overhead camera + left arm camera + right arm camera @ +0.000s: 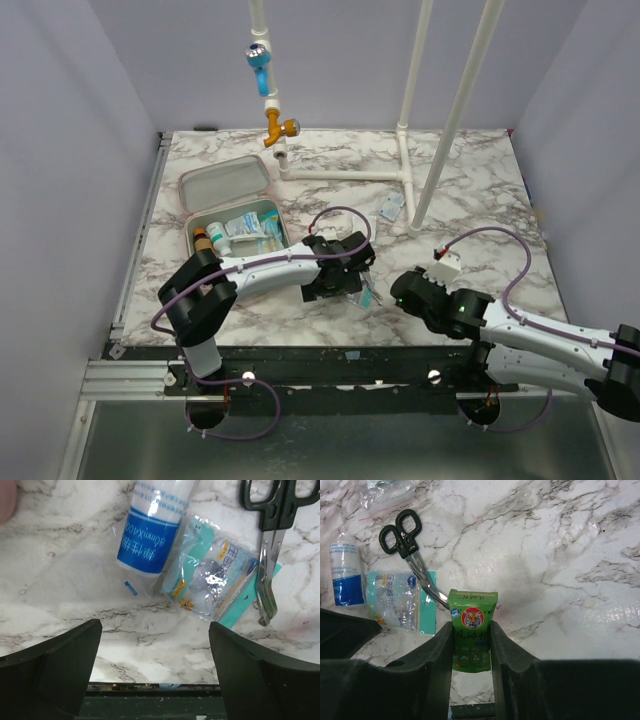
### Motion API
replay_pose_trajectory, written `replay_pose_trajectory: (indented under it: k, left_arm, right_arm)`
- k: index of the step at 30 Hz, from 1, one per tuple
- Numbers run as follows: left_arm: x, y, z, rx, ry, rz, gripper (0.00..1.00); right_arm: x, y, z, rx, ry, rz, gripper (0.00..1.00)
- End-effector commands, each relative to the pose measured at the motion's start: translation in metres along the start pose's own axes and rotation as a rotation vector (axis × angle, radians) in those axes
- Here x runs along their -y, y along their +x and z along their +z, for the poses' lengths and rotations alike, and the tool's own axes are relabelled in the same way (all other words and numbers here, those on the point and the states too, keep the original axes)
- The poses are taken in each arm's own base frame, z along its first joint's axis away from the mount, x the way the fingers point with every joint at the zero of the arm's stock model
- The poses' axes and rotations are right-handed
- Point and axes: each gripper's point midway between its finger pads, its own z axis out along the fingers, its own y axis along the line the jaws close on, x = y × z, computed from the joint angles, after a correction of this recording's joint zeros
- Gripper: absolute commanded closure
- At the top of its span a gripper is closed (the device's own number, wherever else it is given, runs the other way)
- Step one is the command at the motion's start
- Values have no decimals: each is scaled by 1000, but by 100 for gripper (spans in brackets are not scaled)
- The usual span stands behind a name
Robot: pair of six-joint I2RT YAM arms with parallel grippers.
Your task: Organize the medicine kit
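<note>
1. While the right gripper (471, 630) is clamped tight on a green box (472, 605) with a tiger logo, the left gripper (155, 630) is spread wide with nothing in it.
2. The kit (225, 185) sits open at the far left of the table. Its lid is flipped to the far side and its tray is on the near side, with a few bits already in it.
3. Lid to tray, its long axis runs roughly near-to-far, tilted a little.
4. Key thing: from the right gripper the kit lies left and a bit farther away, and the left arm stretches right across the gap. I'd guess the box has to go over or around that arm, or the arm clears out first.
5. The left gripper is nearer the kit, which is also left and slightly far of it. It hovers over a blue tube (150, 535), a clear packet (215, 575) and scissors (267, 570), all bunched together, with the scissor blades lying over the packet's edge.
</note>
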Motion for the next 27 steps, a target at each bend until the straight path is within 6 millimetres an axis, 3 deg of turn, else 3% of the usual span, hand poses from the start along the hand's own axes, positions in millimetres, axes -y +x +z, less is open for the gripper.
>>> replay_pose_trajectory:
  k: [1, 7, 18, 23, 27]
  left_arm:
    - [5, -36, -8, 122, -38, 77, 8]
    - [5, -63, -2, 129, -33, 145, 11]
    - [9, -77, 27, 94, -68, 303, 20]
    - [4, -77, 38, 74, -84, 318, 33]
    - [-2, -76, 45, 57, -76, 310, 54]
  right_arm:
    - [5, -3, 2, 29, -1, 6, 67]
    - [5, 1, 3, 18, -14, 6, 67]
    - [1, 2, 5, 17, -24, -13, 67]
    - [0, 2, 6, 16, -22, -22, 67]
    - [0, 3, 6, 14, -21, -26, 67]
